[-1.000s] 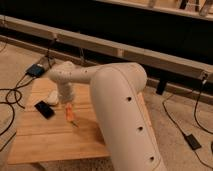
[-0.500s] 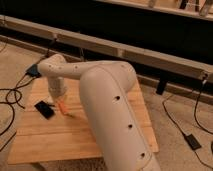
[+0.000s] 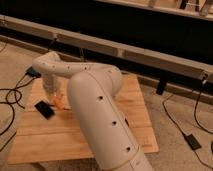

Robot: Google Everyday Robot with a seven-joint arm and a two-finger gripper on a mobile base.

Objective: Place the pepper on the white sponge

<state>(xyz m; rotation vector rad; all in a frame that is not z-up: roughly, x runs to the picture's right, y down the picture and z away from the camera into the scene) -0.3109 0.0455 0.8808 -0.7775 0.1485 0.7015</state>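
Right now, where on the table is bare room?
Free: front-left of the table, in front of the black flat object, and the right side beyond the arm. Crowded where the end effector holds the pepper beside that object.

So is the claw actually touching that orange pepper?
Touching. The camera view shows the claw, over the left side of the wooden table, shut on the pepper, whose orange end pokes out right beneath it with no gap.

Warm, dim indoor light, wooden table (image 3: 135, 100) evenly lit, background at twelve o'clock left dark, whole frame softly blurred, gripper (image 3: 54, 99) at nine o'clock rendered indistinct.
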